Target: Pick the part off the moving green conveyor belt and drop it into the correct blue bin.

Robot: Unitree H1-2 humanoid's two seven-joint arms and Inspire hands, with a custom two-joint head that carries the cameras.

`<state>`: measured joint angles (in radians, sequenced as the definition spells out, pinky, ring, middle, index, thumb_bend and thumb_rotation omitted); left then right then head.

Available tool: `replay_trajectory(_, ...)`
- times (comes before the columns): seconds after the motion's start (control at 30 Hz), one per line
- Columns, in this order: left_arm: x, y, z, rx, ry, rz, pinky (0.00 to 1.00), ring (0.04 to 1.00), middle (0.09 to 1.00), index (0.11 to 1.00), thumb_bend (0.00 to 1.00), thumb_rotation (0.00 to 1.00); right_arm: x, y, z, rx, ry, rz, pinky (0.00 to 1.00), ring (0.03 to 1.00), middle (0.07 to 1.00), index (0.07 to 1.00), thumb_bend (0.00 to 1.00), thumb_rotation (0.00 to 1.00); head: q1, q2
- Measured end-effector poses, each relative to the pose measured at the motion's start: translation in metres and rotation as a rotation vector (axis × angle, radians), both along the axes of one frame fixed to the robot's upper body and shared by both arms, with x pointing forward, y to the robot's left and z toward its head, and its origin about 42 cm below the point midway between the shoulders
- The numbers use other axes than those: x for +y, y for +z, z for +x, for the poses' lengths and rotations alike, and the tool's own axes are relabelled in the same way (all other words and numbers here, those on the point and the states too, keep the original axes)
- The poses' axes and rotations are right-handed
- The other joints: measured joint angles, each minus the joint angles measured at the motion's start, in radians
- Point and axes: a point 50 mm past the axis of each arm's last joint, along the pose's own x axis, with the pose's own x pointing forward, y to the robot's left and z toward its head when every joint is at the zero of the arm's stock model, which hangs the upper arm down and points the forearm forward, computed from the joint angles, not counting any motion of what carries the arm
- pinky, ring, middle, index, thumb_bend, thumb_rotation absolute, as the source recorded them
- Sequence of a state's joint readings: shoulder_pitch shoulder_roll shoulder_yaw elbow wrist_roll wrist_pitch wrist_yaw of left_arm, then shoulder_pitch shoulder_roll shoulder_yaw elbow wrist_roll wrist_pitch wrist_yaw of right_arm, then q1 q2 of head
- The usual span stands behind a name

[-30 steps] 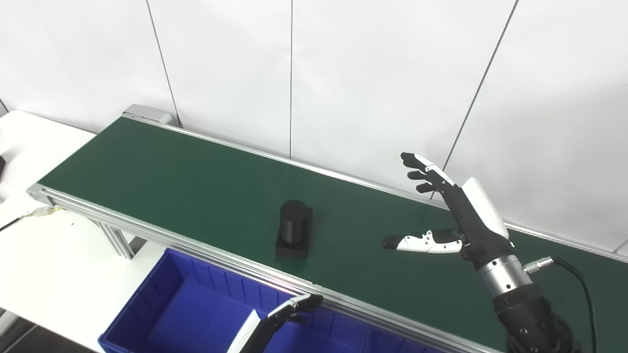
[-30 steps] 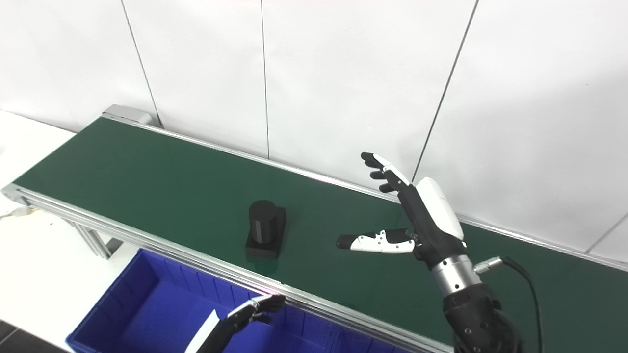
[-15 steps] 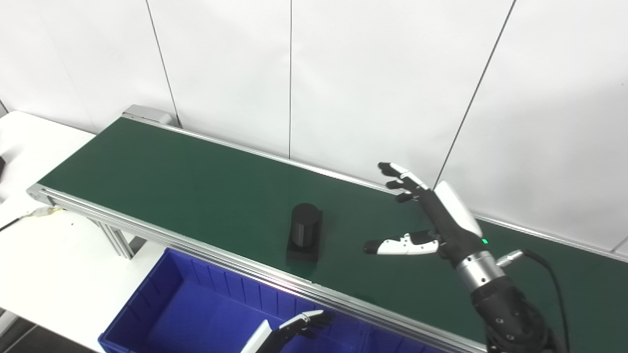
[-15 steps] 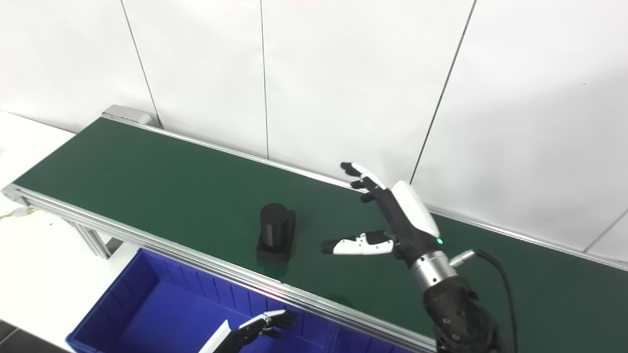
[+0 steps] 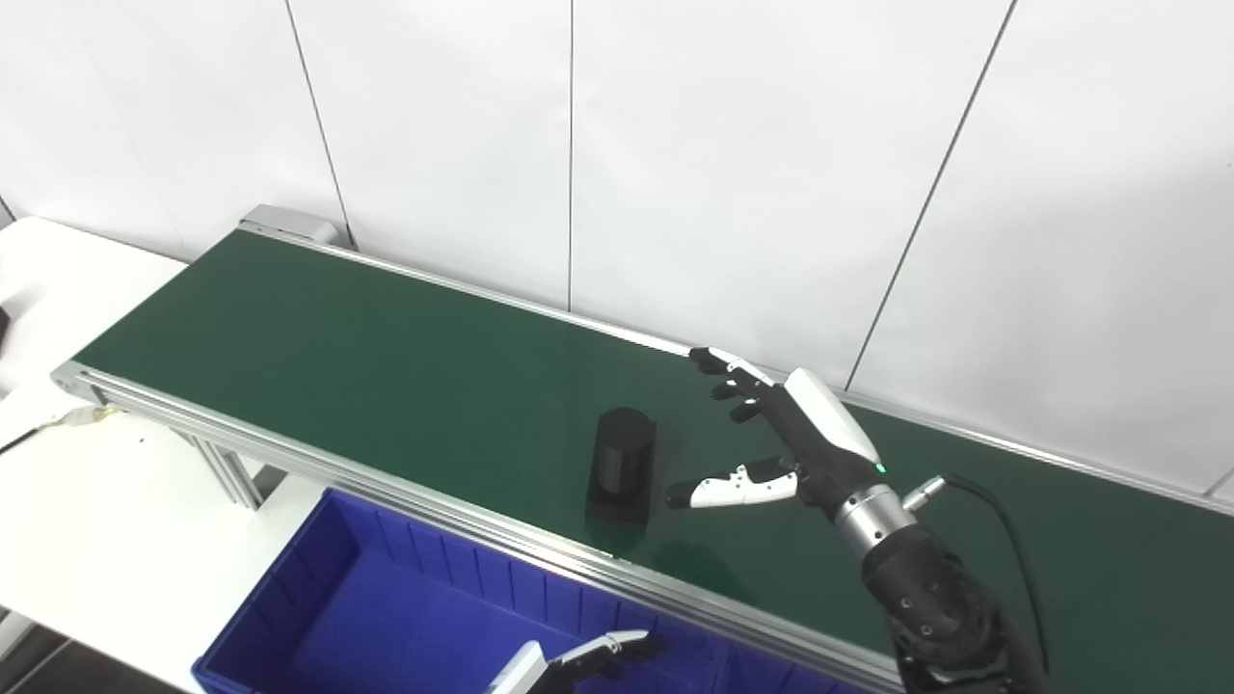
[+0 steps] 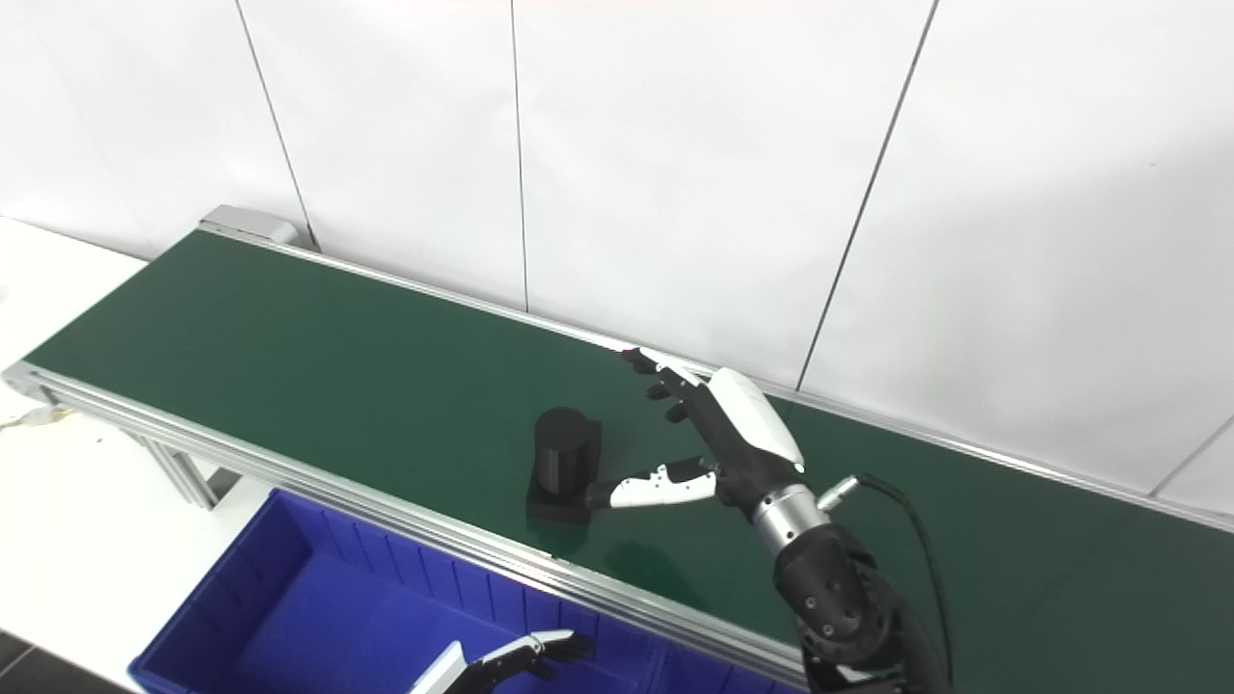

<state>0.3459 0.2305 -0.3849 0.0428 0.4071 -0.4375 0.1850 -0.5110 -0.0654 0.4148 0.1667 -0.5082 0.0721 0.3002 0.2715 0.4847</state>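
Observation:
A black part (image 5: 622, 465), a short cylinder standing on a square base, rides upright on the green conveyor belt (image 5: 386, 357) near its front rail. My right hand (image 5: 771, 434) hovers low over the belt just right of the part, open, fingers spread and thumb pointing at the part's base without touching it. Below the belt sits a blue bin (image 5: 386, 627). My left hand (image 5: 588, 660) shows only partly at the bottom edge over the bin, fingers loosely extended and holding nothing.
Aluminium rails (image 5: 463, 520) edge the belt front and back, with a white panelled wall (image 5: 675, 145) right behind. A white table (image 5: 87, 511) lies at the left. A black cable (image 5: 1003, 520) trails from my right wrist.
The part has ridden rightwards along the belt. My right hand has come down and left, closing the gap to the part. My left hand has sunk lower toward the bottom edge.

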Motion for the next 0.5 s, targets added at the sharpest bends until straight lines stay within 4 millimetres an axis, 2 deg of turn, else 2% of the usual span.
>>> replay_trajectory(0.23,-0.001,0.000,0.000,-0.001,0.002,0.000,0.68,0.742,0.763,0.751,0.95,0.49,0.014,-0.004,0.006,0.011,0.011,-0.034,0.68,0.797,0.874,0.908,0.93,0.42,0.002,0.003)
replay_trajectory(0.5,-0.002,0.000,0.000,-0.001,0.002,-0.003,0.67,0.740,0.762,0.751,0.95,0.49,0.019,-0.017,0.019,0.050,-0.016,-0.076,0.63,0.774,0.867,0.902,0.94,0.41,0.003,0.002)
